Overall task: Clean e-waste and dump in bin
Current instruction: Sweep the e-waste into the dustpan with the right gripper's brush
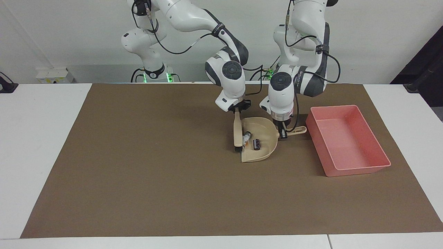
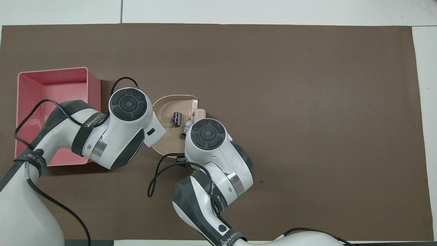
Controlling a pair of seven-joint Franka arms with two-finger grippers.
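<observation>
Both e-waste scraps lie inside the beige dustpan point(image 1: 267, 128) point(image 2: 163, 108): the white one with an orange patch point(image 1: 246, 137) point(image 2: 187, 126) just inside its open edge, the dark chip-like one point(image 1: 257, 144) point(image 2: 176, 118) deeper in. My right gripper point(image 1: 237, 109) is shut on the handle of a beige brush point(image 1: 237, 132) point(image 2: 199, 111), whose dark bristles stand at the pan's open edge. My left gripper point(image 1: 282, 132) is shut on the dustpan's handle point(image 1: 297, 130). From overhead, both grippers are hidden under their wrists. The pink bin point(image 1: 358, 168) point(image 2: 54, 80) sits beside the dustpan, toward the left arm's end.
A brown mat point(image 1: 155, 173) covers most of the white table point(image 1: 38, 138). A cable from the right arm point(image 2: 153, 181) loops over the mat close to the dustpan. The bin holds nothing that I can see.
</observation>
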